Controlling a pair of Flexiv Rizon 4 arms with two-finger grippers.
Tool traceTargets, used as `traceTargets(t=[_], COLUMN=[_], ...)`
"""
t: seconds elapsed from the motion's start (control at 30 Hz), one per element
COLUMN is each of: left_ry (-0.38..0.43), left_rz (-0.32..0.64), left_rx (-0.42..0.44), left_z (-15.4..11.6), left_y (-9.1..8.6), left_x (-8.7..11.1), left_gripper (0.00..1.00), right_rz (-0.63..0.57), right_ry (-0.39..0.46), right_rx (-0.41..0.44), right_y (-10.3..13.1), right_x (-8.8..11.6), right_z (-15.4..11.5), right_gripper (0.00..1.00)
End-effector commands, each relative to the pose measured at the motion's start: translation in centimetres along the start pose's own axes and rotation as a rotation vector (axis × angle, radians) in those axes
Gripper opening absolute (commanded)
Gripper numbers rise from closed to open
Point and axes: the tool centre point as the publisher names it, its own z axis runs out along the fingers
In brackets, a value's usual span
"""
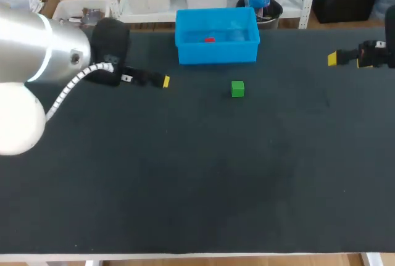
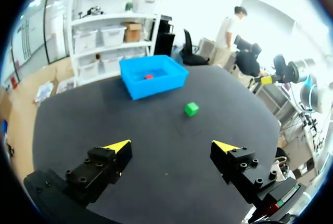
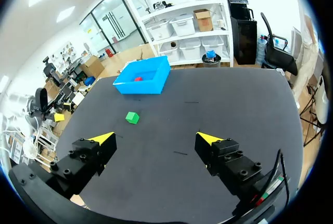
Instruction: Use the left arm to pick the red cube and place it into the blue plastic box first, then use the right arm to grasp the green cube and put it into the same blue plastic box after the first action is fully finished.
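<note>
the small red cube [image 1: 210, 39] lies inside the blue plastic box [image 1: 216, 54], which stands at the worktop's [image 1: 185, 173] far edge, near its middle; the small green cube [image 1: 237, 88] sits on the worktop just in front of the box, apart from it; the left arm [image 1: 37, 56] hangs over the far left part, its jaws wide and empty, pointing toward the box; the right arm [image 1: 376, 55] is by the far right edge, its jaws also wide, holding nothing

red cube [image 1: 210, 39], blue box [image 1: 217, 54], green cube [image 1: 237, 89]
</note>
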Motion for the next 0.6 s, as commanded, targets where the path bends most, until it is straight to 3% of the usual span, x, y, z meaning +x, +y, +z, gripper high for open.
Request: traceTargets(t=[0.03, 0.4, 0.6], left_ry=[-0.009, 0.047, 0.047], left_rz=[0.003, 0.002, 0.002], left_rx=[0.059, 0.077, 0.077], left_z=[-0.2, -0.4, -0.4], left_y=[0.7, 1.2, 1.2], left_x=[-0.1, -0.3, -0.3], left_gripper=[1.00, 1.00, 1.00], right_rz=[0.000, 0.000, -0.084], right_ry=[0.001, 0.001, 0.060], right_rx=[0.000, 0.000, 0.100], right_y=[0.0, 0.0, 1.7], right_x=[0.0, 0.0, -1.4], right_z=[0.0, 0.0, 0.9], right_gripper=[1.00, 1.00, 1.00])
